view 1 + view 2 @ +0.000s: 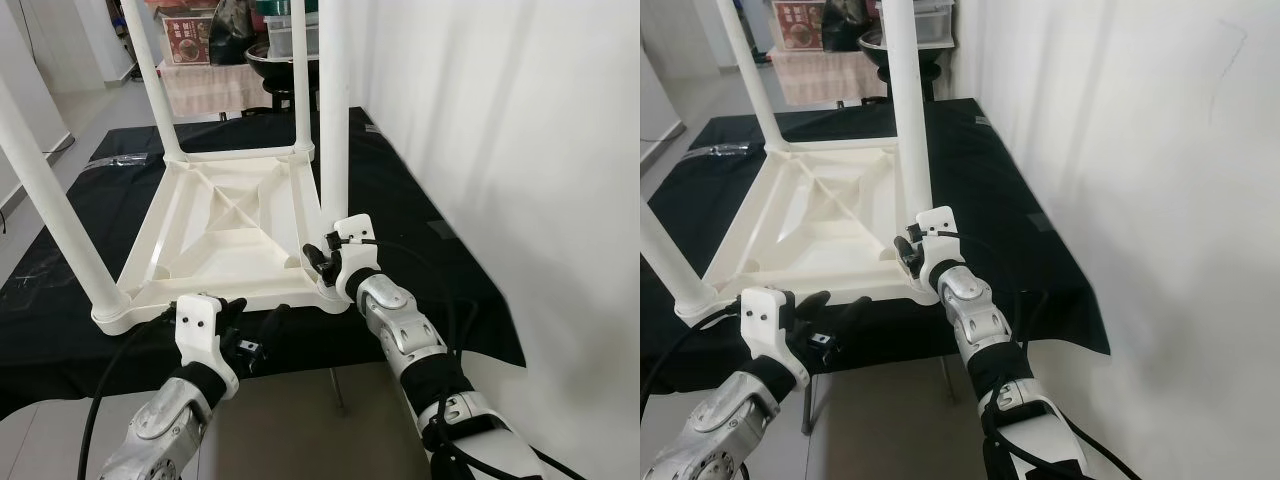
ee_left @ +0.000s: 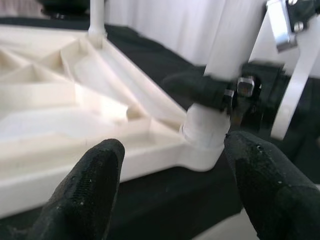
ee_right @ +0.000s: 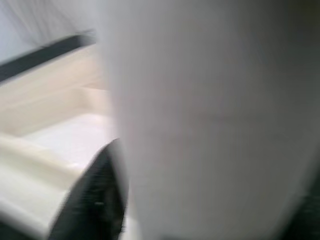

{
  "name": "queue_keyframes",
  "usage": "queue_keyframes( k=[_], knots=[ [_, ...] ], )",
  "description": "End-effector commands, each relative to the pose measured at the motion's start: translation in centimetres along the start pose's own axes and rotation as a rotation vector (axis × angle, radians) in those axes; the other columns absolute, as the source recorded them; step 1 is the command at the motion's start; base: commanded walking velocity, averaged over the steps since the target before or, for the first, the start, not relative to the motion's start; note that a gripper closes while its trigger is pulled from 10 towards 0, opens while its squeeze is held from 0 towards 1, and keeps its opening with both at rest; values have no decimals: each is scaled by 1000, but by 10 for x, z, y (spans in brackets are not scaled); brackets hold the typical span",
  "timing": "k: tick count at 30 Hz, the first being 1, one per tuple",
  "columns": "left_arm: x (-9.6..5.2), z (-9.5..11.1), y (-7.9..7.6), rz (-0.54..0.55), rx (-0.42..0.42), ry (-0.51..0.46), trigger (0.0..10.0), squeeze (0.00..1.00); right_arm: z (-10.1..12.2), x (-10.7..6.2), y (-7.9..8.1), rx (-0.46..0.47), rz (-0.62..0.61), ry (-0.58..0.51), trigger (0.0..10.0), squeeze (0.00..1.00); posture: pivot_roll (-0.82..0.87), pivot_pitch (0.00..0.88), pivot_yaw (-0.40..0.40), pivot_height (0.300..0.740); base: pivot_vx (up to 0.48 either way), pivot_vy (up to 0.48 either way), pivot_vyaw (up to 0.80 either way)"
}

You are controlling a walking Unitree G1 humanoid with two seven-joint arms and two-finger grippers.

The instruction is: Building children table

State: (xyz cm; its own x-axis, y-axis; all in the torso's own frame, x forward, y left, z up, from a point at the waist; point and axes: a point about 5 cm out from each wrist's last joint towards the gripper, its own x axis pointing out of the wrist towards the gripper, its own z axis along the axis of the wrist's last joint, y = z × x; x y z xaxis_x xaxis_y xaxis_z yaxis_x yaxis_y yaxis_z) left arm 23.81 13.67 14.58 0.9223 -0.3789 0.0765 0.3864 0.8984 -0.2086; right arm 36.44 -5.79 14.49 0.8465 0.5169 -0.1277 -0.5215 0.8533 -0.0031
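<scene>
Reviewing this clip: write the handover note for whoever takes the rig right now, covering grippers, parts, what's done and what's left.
Right gripper: shut on the near right leg, low down by its corner socket.
Left gripper: open, holding nothing, just off the near edge of the tabletop.
White tabletop: upside down on the black cloth.
Done: all four legs stand in the corner sockets.
Left: whether the held leg is fully seated cannot be told; probably check it, release, then turn the table upright.
</scene>
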Motion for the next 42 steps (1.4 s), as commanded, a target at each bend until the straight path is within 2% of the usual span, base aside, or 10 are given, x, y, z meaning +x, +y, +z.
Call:
queue_keyframes(
  k=[1,2,5,6,18,19,37,39,40,42],
  knots=[
    [0,-1,3,10,7,-8,10000,0,11,3,12,12,104,-28,10000,1000,-19,0,2,740,0,0,0],
    [3,-3,3,-4,8,-9,10000,0,25,2,19,-15,302,-83,10000,1000,-12,0,3,740,0,0,0],
    [3,-4,3,-9,7,-5,10000,0,29,2,20,-39,359,-96,10000,1000,-12,0,3,740,0,0,0],
    [4,-5,2,-20,9,0,10000,0,33,4,18,-84,436,-105,10000,0,-6,0,2,740,0,0,0],
    [6,-10,-1,-41,5,-1,10000,0,48,6,21,-137,812,-69,10000,0,32,0,-18,740,0,0,0],
    [6,-11,-2,-42,3,-4,10000,0,50,6,22,-130,838,-57,1059,0,37,0,-22,740,0,0,0],
    [6,-10,-4,-52,-10,-23,10000,0,45,8,9,-96,748,-58,0,0,29,0,-30,740,0,0,0],
    [6,-10,-4,-52,-9,-24,10000,0,39,9,8,-67,694,-40,0,0,25,0,-31,740,0,0,0],
    [5,-10,-4,-51,-8,-26,10000,0,25,16,6,-39,395,-10,0,0,21,0,-38,740,0,0,0],
    [5,-8,-2,-51,-7,-28,10000,0,3,13,16,25,246,30,0,0,25,0,-20,740,0,0,0]
  ],
)
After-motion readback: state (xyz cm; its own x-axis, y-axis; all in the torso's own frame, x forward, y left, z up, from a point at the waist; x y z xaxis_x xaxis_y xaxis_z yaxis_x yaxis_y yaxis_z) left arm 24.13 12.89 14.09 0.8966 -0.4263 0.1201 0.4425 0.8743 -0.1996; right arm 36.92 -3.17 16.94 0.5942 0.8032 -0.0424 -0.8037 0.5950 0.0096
